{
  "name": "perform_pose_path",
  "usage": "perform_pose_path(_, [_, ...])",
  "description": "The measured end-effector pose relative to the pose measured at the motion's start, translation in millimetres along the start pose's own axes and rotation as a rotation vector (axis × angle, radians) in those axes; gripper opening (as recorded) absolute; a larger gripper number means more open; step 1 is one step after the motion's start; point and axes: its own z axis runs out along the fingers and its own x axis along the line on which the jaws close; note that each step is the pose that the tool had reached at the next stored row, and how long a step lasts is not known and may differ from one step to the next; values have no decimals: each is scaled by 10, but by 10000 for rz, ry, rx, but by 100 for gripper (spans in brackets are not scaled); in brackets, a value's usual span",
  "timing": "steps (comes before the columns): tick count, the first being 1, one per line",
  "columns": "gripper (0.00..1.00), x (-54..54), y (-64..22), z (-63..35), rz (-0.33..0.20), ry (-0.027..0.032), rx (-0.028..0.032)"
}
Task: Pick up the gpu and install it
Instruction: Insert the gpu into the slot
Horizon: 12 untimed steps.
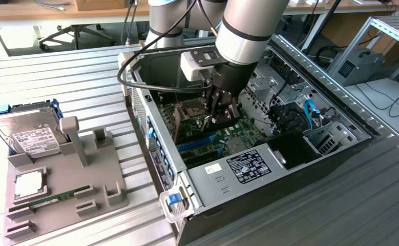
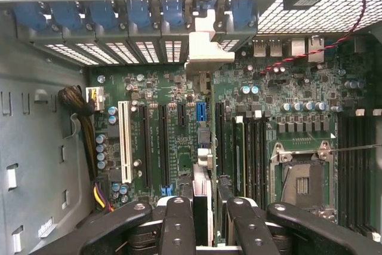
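GPU over the slots, not seated yet.
Hand (image 2: 203,222) grips gpu (image 2: 202,198) edge-on inside the case (image 1: 206,177), just above motherboard (image 2: 167,117).

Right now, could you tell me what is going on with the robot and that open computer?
The robot arm has reached down into the open computer case, which lies on its side on the slatted table. Its gripper is shut on the gpu, held edge-on just over the motherboard, with the card's silver bracket up at the case's rear slot openings. Whether the card is seated yet I cannot tell. On the exterior view's left, a grey holder carries a hard drive and a memory stick.
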Motion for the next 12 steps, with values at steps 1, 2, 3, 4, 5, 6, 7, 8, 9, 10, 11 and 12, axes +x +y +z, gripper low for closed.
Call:
perform_pose_path(1, [27,0,2,2,0,-1,1])
perform_pose_path(2, [27,0,5,4,0,-1,0])
perform_pose_path(3, [27,1,8,6,0,-1,0])
perform_pose_path(4, [27,1,10,8,0,0,0])
perform_pose_path(5, [27,1,12,12,-1,-1,0])
perform_pose_path(6, [27,1,14,15,0,-1,0])
perform_pose_path(7, [27,2,16,18,-1,-1,0])
perform_pose_path(8, [27,2,22,23,1,-1,0])
perform_pose_path(9, [27,3,29,28,0,0,0])
perform_pose_path(10, [27,3,33,31,0,1,0])
perform_pose_path(11, [27,4,40,34,0,0,0])
perform_pose_path(12, [27,4,53,38,0,0,0])
